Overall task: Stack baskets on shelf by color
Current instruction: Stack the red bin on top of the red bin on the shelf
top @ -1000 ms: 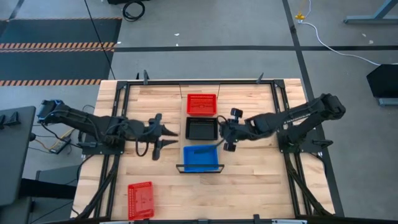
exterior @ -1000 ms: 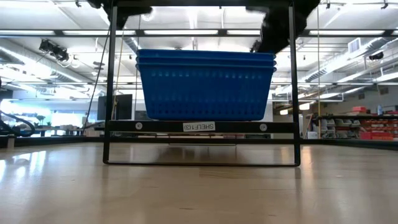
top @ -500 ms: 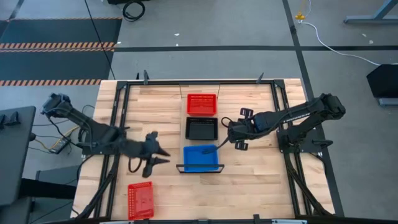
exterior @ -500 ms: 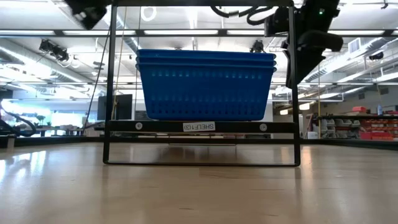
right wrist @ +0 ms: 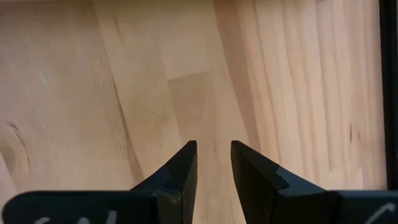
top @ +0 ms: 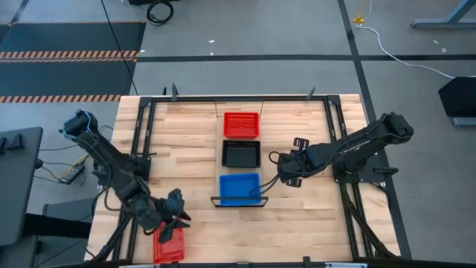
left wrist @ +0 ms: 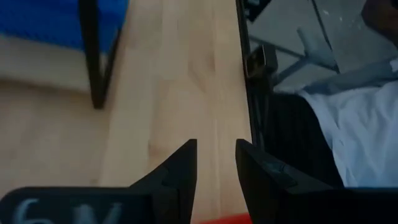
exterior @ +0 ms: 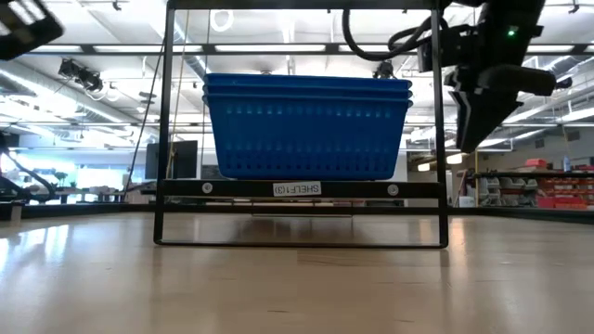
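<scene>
The shelf [top: 239, 202] runs from the table's far side toward the near side, with its black frame at the near end. On it sit red baskets [top: 242, 124], black baskets [top: 242, 154] and a nested stack of blue baskets [top: 239, 187], which also shows in the low view [exterior: 306, 125]. One red basket [top: 168, 242] rests flat on the table at the near left. My left gripper [top: 177, 216] hovers over that basket's far edge, narrowly open and empty [left wrist: 216, 144]. My right gripper [top: 283, 179] is just right of the blue stack, narrowly open and empty [right wrist: 214, 144].
Black metal rails [top: 134, 186] run along the table's left and right sides. Bare wood lies between the shelf and the loose red basket. A person's white sleeve [left wrist: 367, 137] shows beyond the table edge in the left wrist view.
My left gripper has swept from beside the black baskets toward the table's near left and now stands over the loose red basket. My right gripper has drawn back from the shelf toward the table's right and a little nearer. The baskets have not moved.
</scene>
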Controlling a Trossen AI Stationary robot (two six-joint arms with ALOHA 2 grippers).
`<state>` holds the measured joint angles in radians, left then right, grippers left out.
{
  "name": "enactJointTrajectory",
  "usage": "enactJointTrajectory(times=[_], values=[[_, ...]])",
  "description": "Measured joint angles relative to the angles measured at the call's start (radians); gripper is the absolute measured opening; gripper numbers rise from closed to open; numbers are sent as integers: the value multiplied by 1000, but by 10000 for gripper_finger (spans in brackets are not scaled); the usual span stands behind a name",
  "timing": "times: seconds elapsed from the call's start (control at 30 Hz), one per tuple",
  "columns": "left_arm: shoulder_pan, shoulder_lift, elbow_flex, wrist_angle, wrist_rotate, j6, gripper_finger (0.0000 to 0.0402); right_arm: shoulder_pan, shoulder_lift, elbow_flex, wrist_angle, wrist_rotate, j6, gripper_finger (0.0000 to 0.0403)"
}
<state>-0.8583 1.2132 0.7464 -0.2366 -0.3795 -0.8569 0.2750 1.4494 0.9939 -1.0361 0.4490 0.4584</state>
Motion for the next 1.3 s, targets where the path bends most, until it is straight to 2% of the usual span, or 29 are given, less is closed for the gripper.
enactJointTrajectory(times=[0.17,0.33,0.47,0.57,0.7,0.77,0.93,1.13,1.3], values=[[-32,60,0,6,72,-30,117,19,0,-3,1,1,45,104],[-58,120,17,4,88,22,116,36,0,-3,1,1,68,104],[-74,182,99,-25,87,82,116,50,0,-3,1,-5,76,104],[-87,241,203,-183,85,84,116,60,0,-3,1,-6,96,104],[-96,329,333,-445,82,-38,116,76,0,-3,1,-7,117,104],[-96,368,374,-511,108,-79,116,83,0,-3,1,-7,119,104],[-111,430,400,-482,169,-130,116,92,0,-3,1,-7,120,104],[-109,443,391,-490,132,-534,116,91,0,-3,2,-7,127,105],[-117,443,391,-459,89,-639,117,91,0,-3,2,-15,134,105]])
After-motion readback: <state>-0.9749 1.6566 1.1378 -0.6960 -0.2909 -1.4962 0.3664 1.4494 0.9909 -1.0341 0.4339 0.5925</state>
